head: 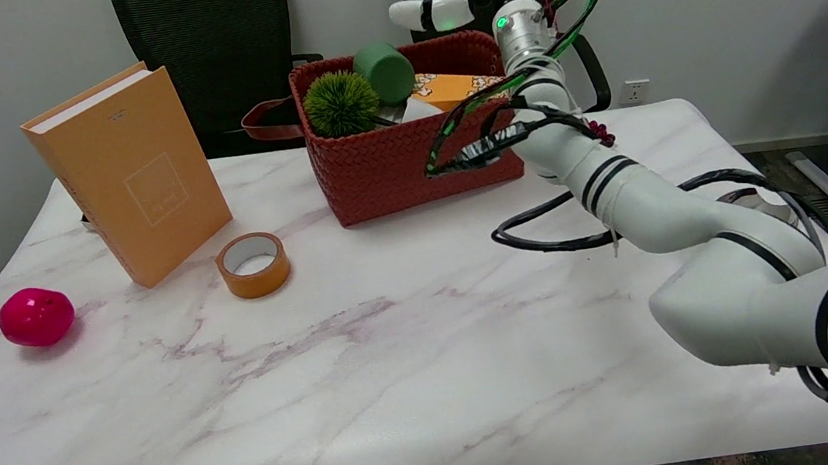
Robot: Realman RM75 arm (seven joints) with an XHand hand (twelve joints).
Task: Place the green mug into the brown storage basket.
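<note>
Green mug (385, 71) lies tilted inside brown storage basket (406, 159), placing looks done; right hand (452, 7) above rim, fingers apart, empty; only pulling arm away seems left

Crowded basket (391, 165); open tabletop (413, 357) in front.

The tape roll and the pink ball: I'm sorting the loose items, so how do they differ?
The tape roll is an orange-brown ring with an open centre, lying flat; the pink ball is solid, rounded and bright magenta. The tape sits beside the book; the ball lies apart near the table's left edge. Both rest on the table.
</note>
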